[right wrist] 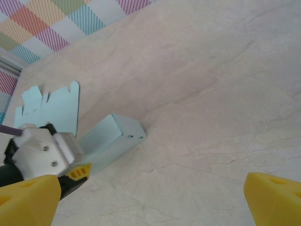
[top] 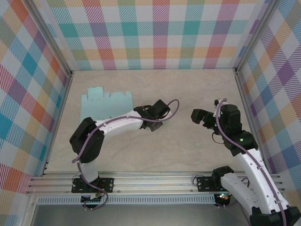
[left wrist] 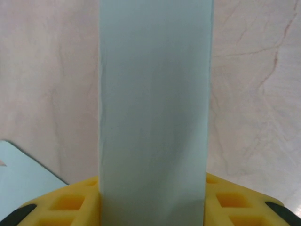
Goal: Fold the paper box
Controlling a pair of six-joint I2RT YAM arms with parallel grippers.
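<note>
Closest to the lens, in the left wrist view, a pale blue panel of the paper box (left wrist: 155,117) rises straight up between the yellow fingers (left wrist: 66,202) of the left gripper (left wrist: 153,207). The fingers meet its two long edges with no gap to be seen, so the jaws are partly closed and clamped across the width of the box.

From the right wrist view the box is a squared-up rectangular sleeve held up off the table (top: 188,94), left of centre. One end is in the left gripper and the other points out to the right and far side. That free end looks closed and carries two small dark marks, too small to tell whether they are slots. The gripped end is hidden.

By that showing the body is formed and at least one end is shut. Tucking in the other end is probably what is left.

Just to the far left lies a flat blank (top: 106,104) of the same pale blue card, its tabs on the far edge, not folded at all.

The right gripper (top: 200,117) hangs to the right, well apart from the box, with its jaws spread wide and nothing between them.

No brand, label or writing can be read anywhere; the plaid walls (top: 160,33) carry pattern only
</note>
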